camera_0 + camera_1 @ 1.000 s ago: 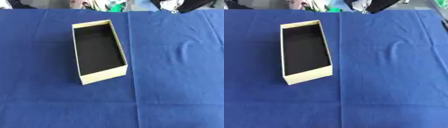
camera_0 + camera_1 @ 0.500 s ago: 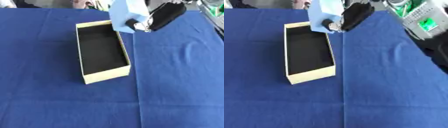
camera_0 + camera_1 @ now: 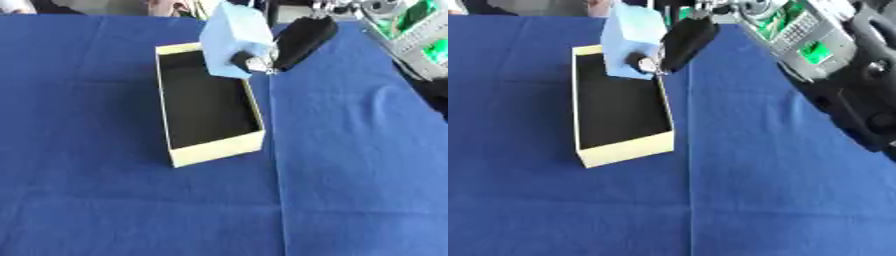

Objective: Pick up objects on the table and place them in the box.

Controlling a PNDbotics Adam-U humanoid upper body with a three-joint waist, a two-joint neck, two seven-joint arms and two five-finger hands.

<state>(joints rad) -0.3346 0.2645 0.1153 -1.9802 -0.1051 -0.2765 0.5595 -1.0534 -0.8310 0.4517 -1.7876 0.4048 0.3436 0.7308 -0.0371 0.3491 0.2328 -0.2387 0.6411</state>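
Robot hand: right (image 3: 297, 40) grasps carton (image 3: 232, 37) above box (image 3: 214, 150).
Handling: looks light, stiff; best held by its sides.

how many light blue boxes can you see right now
1. The light blue box is held up by the right hand over the far end of the open cream box. Nothing shows inside the cream box.

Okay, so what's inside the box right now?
The box shows only its dark floor, with nothing lying on it. The right hand holds a light blue block above the far end, which hides that corner of the interior.
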